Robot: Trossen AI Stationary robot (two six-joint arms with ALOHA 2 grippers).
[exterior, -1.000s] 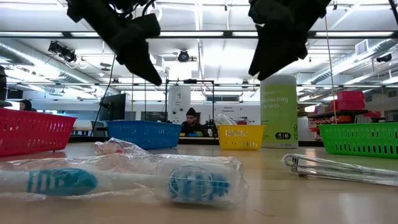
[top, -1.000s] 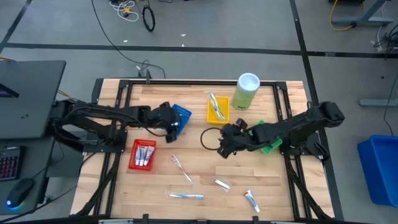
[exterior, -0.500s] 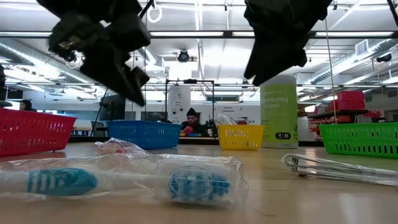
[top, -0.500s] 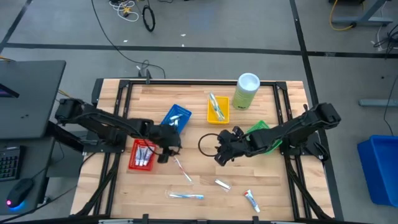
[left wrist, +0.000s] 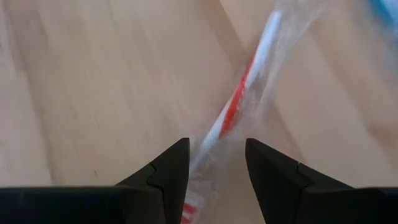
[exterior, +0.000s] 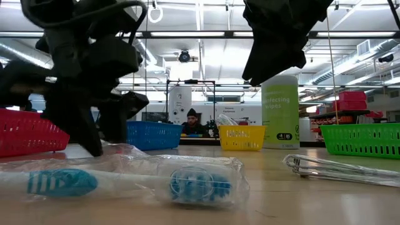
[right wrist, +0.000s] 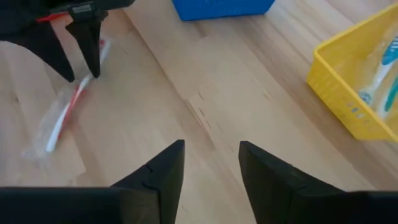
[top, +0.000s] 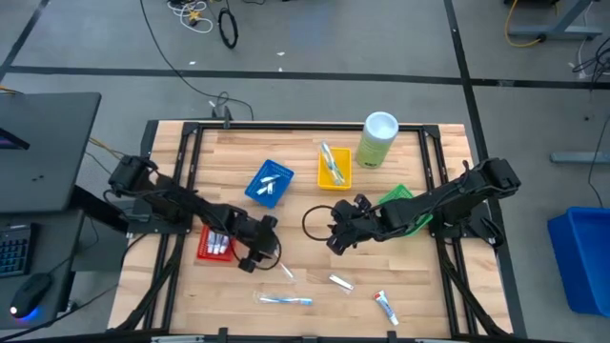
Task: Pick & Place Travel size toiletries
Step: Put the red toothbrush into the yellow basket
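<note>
The left pincer (top: 259,259) is down at the surface (top: 305,205), its fingers open on either side of a wrapped red-and-white toothbrush (left wrist: 239,102) lying flat near the red tray (top: 205,250). The right pincer (top: 335,235) hovers open over bare wood mid-surface, empty.

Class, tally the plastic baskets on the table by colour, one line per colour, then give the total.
Red basket: 1
Blue basket: 1
Yellow basket: 1
Green basket: 1
Total: 4
</note>
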